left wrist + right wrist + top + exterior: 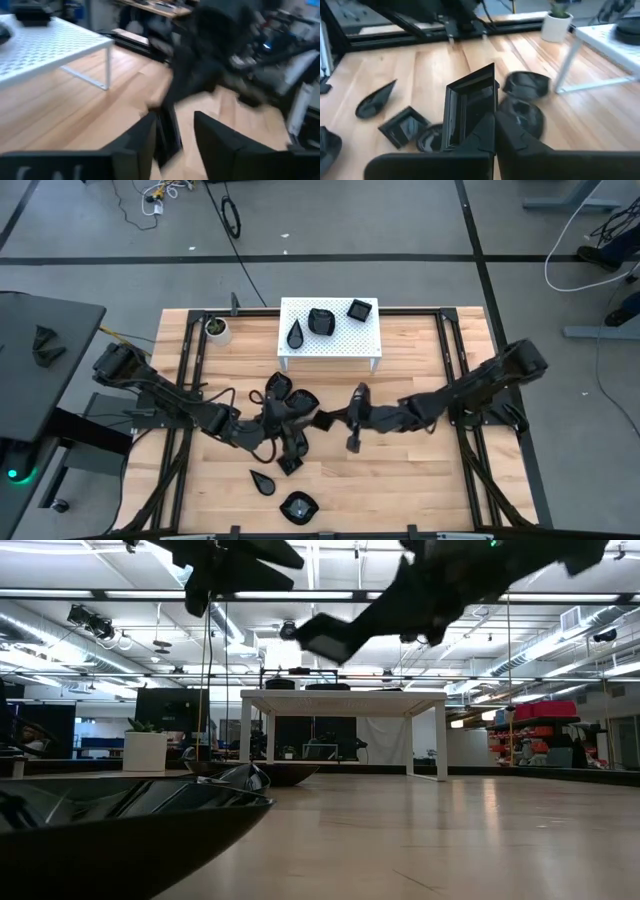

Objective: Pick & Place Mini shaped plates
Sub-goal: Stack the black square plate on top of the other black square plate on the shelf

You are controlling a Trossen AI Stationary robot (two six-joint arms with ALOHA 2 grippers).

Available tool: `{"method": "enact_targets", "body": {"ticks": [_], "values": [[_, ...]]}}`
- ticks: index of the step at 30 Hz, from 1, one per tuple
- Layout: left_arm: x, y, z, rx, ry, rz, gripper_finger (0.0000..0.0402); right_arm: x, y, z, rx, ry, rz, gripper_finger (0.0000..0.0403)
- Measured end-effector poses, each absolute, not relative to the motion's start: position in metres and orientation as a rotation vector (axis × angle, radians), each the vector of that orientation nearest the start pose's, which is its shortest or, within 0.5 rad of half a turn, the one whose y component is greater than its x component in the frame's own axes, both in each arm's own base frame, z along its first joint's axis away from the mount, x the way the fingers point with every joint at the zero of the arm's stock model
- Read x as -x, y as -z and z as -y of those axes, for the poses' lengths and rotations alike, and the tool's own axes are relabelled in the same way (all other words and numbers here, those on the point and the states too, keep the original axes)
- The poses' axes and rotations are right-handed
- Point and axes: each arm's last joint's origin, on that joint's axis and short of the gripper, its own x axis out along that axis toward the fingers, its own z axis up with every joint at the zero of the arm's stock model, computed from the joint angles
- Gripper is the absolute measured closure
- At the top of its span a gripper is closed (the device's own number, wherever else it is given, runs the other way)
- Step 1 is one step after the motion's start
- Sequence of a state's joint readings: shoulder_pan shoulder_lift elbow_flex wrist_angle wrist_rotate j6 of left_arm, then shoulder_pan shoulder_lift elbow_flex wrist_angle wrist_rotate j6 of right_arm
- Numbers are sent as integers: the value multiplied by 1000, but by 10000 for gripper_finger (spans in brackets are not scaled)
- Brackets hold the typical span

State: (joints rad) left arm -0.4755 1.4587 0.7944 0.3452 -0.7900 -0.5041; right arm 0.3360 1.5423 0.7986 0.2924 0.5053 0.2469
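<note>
Warehouse ceiling lights hang over the wooden table (420, 480). Mid-table, the right gripper (492, 122) is clenched on a square plate (470, 110), held edge-up, probably bound for the white perforated stand (365, 340). Facing it, the left gripper (172, 130) stands released above the remaining black plates (285, 395).

Black dishes (290, 402) on wooden table (420, 480)

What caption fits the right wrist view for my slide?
Right pincer shut on a square black mini plate, held upright above more mini plates on the wooden table.
</note>
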Motion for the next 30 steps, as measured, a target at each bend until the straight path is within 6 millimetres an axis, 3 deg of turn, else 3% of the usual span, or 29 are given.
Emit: {"method": "enact_targets", "body": {"ticks": [3,5,9,14,19,23,30], "values": [[-280,-233,122,291,-312,-200,238,-283,-233,-71,-59,261,-417,400],[-282,-230,124,295,-296,-214,229,-265,-257,-47,-81,321,-404,400],[-284,-222,125,282,-302,-237,223,-235,-297,19,-130,403,-444,401],[-289,-210,125,289,-324,-262,223,-214,-323,99,-150,472,-525,401],[-293,-201,124,310,-344,-282,223,-212,-317,169,-210,368,-553,401],[-295,-197,124,309,-347,-290,223,-216,-314,213,-295,285,-539,401],[-295,-197,124,307,-347,-291,223,-222,-303,256,-370,290,-669,395]]}}
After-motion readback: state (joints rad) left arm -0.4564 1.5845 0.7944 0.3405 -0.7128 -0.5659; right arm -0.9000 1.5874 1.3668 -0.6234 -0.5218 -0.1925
